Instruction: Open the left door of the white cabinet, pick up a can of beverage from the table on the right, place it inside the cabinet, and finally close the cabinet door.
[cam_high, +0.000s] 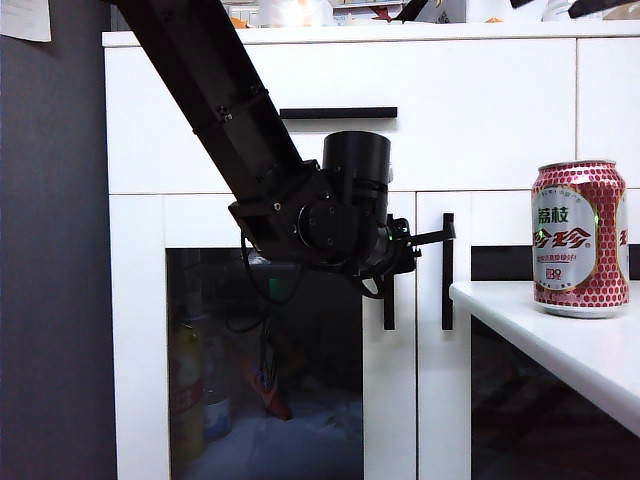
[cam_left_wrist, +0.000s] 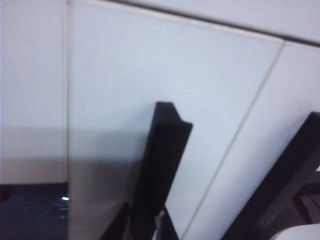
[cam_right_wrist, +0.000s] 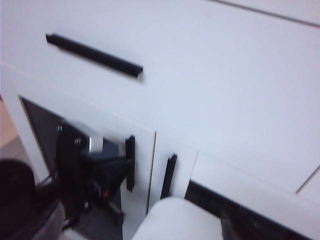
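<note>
Where the table ends at its rounded near edge, the can of beverage stands upright just inside that edge, untouched. Beyond it, the left gripper is clamped narrow on the vertical black handle of the left door of the white cabinet. Two frames show the right gripper's jaws, which are set wide.
</note>
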